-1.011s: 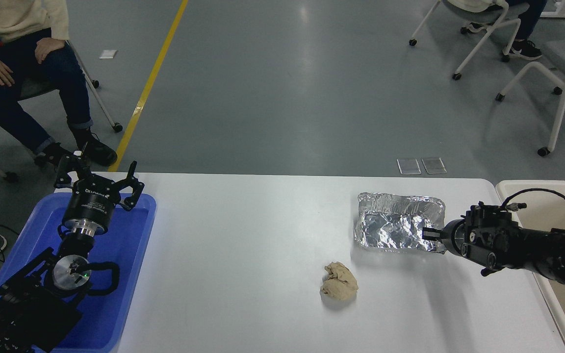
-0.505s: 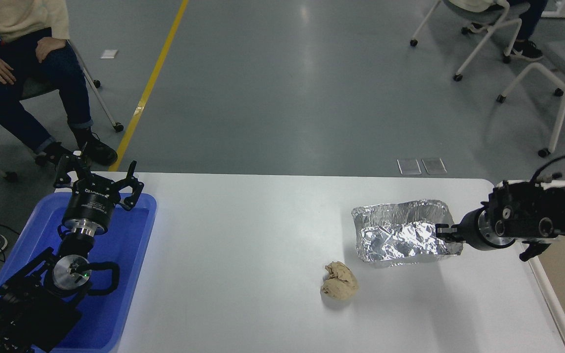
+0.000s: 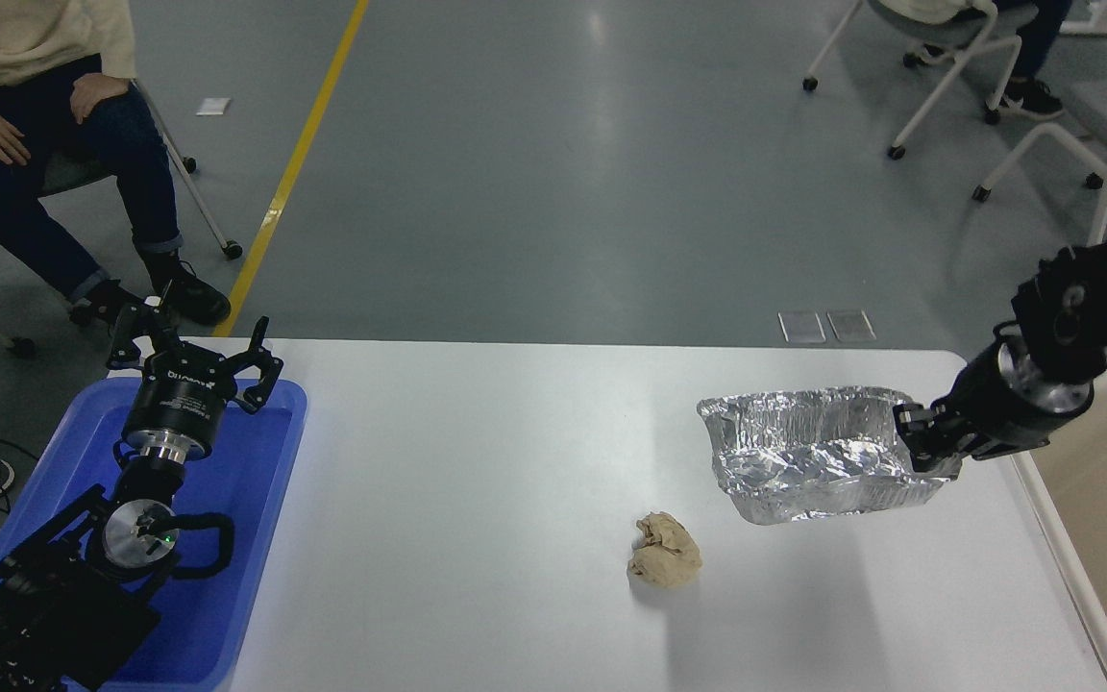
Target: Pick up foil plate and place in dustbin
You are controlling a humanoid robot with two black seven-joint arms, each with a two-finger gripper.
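- A crumpled paper ball [image 3: 665, 563] is being left lying at lower centre of the white table [image 3: 477, 500].
- At lower left, the left gripper [image 3: 196, 352] is being held parked, fingers spread, over a blue tray [image 3: 256, 538].
- At right, the foil plate [image 3: 818, 466] is being gripped by its right rim in the clenched right gripper [image 3: 928, 437], lifted above the table, beside the dustbin [image 3: 1106, 567].

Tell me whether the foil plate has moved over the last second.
Yes. The foil plate, held by the right gripper, has risen and shifted right, away from the paper ball, toward the dustbin.

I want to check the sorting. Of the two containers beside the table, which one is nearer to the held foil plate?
The cream dustbin at the right edge, next to the foil plate in the right pincer; the blue tray lies far left.
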